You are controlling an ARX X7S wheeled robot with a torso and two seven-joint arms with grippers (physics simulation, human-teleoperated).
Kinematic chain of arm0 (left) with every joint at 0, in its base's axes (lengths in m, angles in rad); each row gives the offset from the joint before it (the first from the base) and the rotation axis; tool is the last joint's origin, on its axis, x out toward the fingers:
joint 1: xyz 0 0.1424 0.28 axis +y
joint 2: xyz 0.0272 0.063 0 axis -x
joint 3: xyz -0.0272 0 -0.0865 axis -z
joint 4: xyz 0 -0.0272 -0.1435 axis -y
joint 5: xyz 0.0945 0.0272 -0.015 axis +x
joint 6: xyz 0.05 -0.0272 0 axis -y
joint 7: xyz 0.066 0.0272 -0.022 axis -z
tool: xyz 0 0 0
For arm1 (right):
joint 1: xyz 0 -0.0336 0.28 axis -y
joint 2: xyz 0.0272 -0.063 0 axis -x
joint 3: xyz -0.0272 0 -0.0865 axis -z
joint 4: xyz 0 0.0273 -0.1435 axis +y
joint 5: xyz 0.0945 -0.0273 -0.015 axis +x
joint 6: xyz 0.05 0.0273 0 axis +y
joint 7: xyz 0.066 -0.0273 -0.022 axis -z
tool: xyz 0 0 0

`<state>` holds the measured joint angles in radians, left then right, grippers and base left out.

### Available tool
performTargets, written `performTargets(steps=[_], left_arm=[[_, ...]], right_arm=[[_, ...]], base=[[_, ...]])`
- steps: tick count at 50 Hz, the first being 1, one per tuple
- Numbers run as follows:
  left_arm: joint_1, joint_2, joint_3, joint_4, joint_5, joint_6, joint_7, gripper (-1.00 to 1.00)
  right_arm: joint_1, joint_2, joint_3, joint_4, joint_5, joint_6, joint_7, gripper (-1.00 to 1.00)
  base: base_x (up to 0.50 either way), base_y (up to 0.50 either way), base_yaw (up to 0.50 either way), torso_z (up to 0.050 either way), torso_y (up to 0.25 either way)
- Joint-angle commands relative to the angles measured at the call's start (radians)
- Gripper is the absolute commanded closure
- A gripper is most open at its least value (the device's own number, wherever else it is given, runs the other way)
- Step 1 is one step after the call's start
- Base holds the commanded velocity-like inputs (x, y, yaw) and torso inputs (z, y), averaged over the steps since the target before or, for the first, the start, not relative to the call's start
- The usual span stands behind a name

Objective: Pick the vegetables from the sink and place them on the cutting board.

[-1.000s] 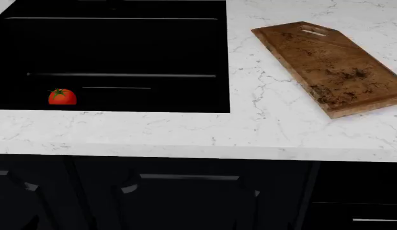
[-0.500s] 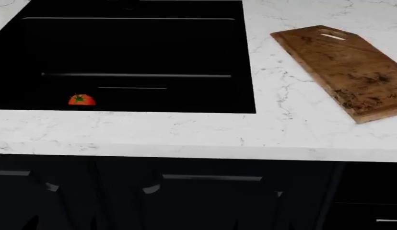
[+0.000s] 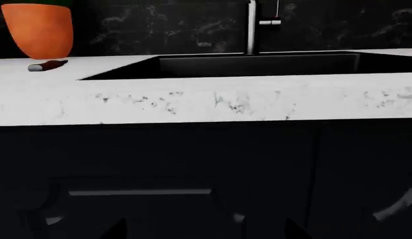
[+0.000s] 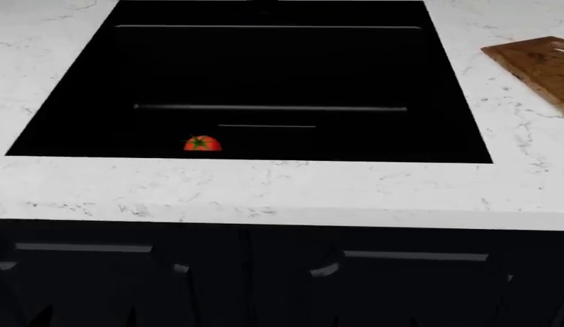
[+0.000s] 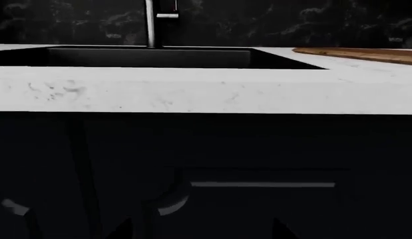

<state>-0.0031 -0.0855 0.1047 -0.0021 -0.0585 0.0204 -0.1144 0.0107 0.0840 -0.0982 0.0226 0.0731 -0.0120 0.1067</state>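
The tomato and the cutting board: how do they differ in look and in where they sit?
The tomato is small, round and glossy red with a green stem; the cutting board is flat, brown, stained wood with straight edges. The tomato lies down inside the black sink, near its front wall; the board rests up on the white marble counter, right of the sink and partly out of the head view. Neither is being held.

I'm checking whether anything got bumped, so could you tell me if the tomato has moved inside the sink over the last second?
No. The tomato keeps its place near the sink's front-left wall, left of the short grey line; only the camera panned left.
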Motion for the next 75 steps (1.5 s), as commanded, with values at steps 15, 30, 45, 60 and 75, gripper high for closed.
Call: performTargets(steps=[15, 30, 45, 60, 75], left_arm=[[-0.064, -0.042, 0.064, 0.168, 0.041, -0.113, -0.034, -1.0], [-0.407, -0.051, 0.067, 0.26, 0.031, -0.418, -0.036, -1.0], [-0.791, -0.009, 0.106, -0.132, 0.05, -0.496, -0.036, -1.0], [-0.978, 0.005, 0.088, -0.479, 0.018, -0.449, -0.052, -1.0], [-1.054, -0.03, 0.067, -0.463, 0.019, -0.536, -0.104, -1.0]], right_arm=[[0.055, 0.077, -0.037, -0.311, 0.027, 0.379, 0.051, -1.0], [0.432, 0.178, 0.006, -0.586, 0.084, 0.845, 0.031, -1.0], [0.974, 0.162, -0.127, 0.081, 0.026, 0.837, -0.031, -1.0], [1.205, 0.147, -0.166, 0.556, -0.018, 0.703, -0.047, -1.0], [1.15, 0.218, -0.193, 0.328, 0.008, 0.927, -0.124, -1.0]], base=[[0.0, 0.23, 0.0, 0.02, 0.0], [0.0, 0.0, 0.0, 0.05, 0.0], [0.0, 0.0, 0.0, 0.05, 0.0], [0.16, 0.0, 0.0, 0.05, 0.0], [0.5, 0.0, 0.0, 0.0, 0.0]])
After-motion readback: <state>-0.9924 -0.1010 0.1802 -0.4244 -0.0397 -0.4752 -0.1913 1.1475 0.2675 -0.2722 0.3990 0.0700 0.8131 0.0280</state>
